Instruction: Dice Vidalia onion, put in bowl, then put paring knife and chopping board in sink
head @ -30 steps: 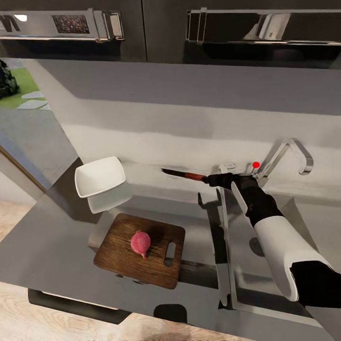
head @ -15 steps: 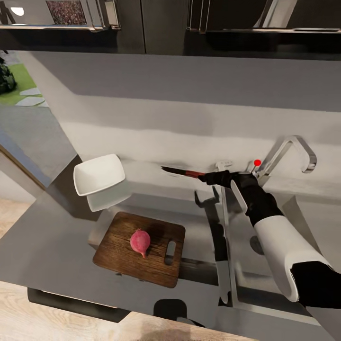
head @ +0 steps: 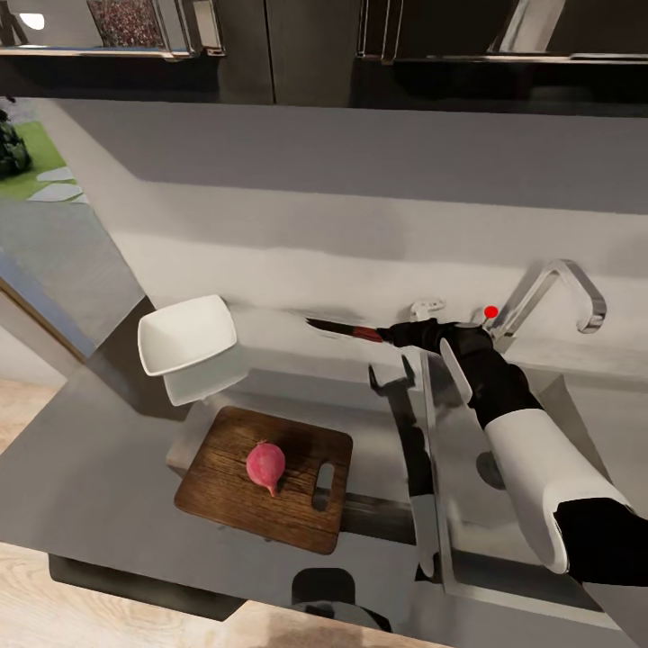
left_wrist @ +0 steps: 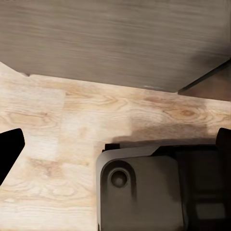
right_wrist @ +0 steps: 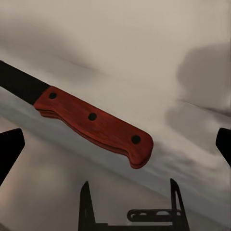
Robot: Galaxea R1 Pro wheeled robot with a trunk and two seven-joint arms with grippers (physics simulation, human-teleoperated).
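Glossy dark wall cabinets [head: 270, 45] with chrome handles run across top of frame. Pale grey wall [head: 360, 216] below, shadowed under cabinets. Pale wood floor [head: 27, 576] at lower left. Green outdoor patch [head: 27, 162] at upper left.

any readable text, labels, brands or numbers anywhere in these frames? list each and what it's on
None: no readable text in any view.
The knife handle shows three rivets, no brand mark.
The board, the bowl and the onion are plain.
The tap has a red knob, no lettering.
The speckled patch on the wall cabinet is a reflection or pattern, not text.
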